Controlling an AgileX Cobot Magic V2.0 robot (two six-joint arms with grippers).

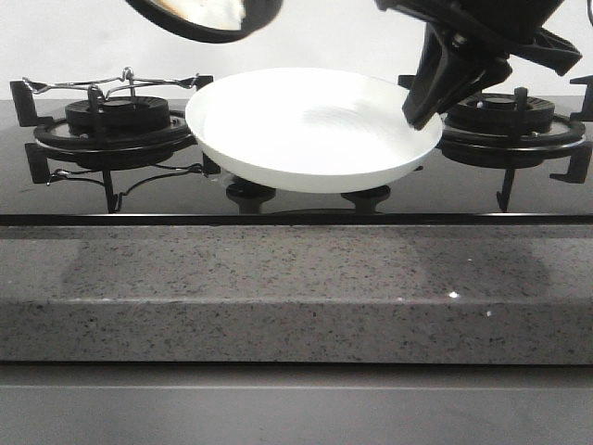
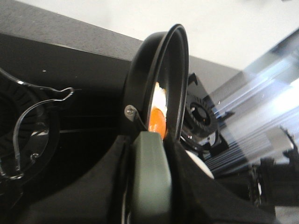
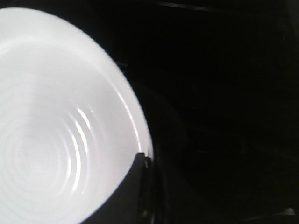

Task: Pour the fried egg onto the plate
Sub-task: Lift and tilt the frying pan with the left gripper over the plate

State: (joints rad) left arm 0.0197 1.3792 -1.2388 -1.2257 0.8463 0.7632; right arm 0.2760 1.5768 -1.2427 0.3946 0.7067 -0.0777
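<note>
While the left gripper clamped the pan steeply tilted, the fried egg sat inside. The right gripper pinched the plate, empty; pouring remained.

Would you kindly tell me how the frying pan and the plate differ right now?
The frying pan is black; the plate is glossy white. The pan is tipped steeply on edge, while the plate sits nearly level. The pan holds the fried egg; the plate is empty. Both are round and held up above the stove.

The right hand reaches down from the upper right, its fingers closed on a rim; the left hand clamps a handle.
</note>
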